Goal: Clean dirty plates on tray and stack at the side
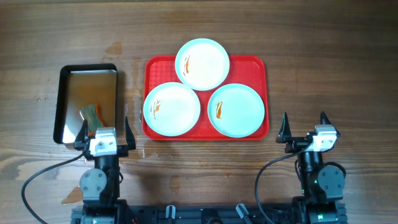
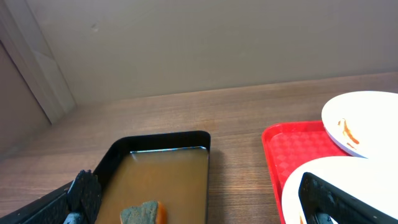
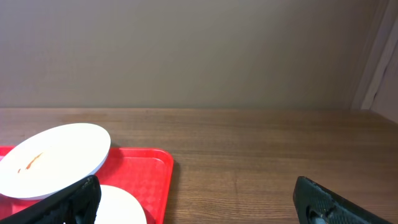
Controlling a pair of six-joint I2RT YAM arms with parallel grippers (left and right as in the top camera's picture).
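Three smeared plates (image 1: 171, 109) sit on the red tray (image 1: 257, 65) seen from above, with the left gripper (image 1: 104, 127) and right gripper (image 1: 304, 122) both splayed and empty. The left wrist shows a sponge (image 2: 143, 213) in the black pan (image 2: 208, 155) beside the tray. The right wrist shows the far plate (image 3: 56, 155) with its rim propped up, likely the best pinch point on stiff, slippery, breakable ware.

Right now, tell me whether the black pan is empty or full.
Not empty. The black pan holds shallow brownish liquid, and a sponge lies at its near end.

A red tray (image 1: 254, 65) lies flat on the table. It holds a back plate (image 1: 202, 64), a left plate (image 1: 171, 109) and a right plate (image 1: 236, 110). Each is pale and orange-smeared, with rims touching.
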